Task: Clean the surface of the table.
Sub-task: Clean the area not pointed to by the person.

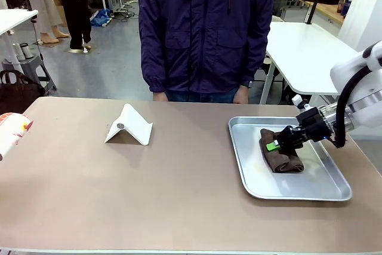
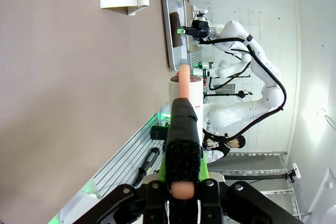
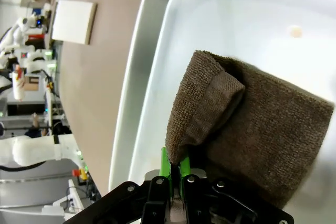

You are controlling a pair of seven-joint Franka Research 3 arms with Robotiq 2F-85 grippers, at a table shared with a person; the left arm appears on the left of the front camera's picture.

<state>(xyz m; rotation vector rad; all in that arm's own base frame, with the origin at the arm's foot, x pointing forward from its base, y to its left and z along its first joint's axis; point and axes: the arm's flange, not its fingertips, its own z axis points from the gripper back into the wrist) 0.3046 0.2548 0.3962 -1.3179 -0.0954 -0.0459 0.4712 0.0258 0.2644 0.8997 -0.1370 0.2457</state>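
The right gripper (image 1: 276, 144) is pinched on one edge of the brown cloth (image 1: 285, 154), which lies folded in the metal tray (image 1: 298, 194) on the right of the worktop (image 1: 179, 195). The worktop, the thing to be cleaned, runs bare from the tray to its left end, apart from a white stand (image 1: 128, 126) left of the middle. The left gripper (image 2: 182, 109) is pressed together on what looks like a white bottle (image 2: 187, 95), held at the worktop's left end. A person (image 1: 206, 28) stands at the far side, hands at their sides.

The risks, as I judge them:
- The grip takes only a thin fold at the cloth's edge. On lifting, the cloth may unfold and hang, catch on the tray rim, or slip free.
- A snagged cloth could drag the light tray along.
- A dangling cloth wipes poorly, and pressing low to make up for it could scrape the fingers on the worktop.
- A sweep leftward could knock the stand.
- If the bottle moves in while the right arm crosses, the arms could meet.
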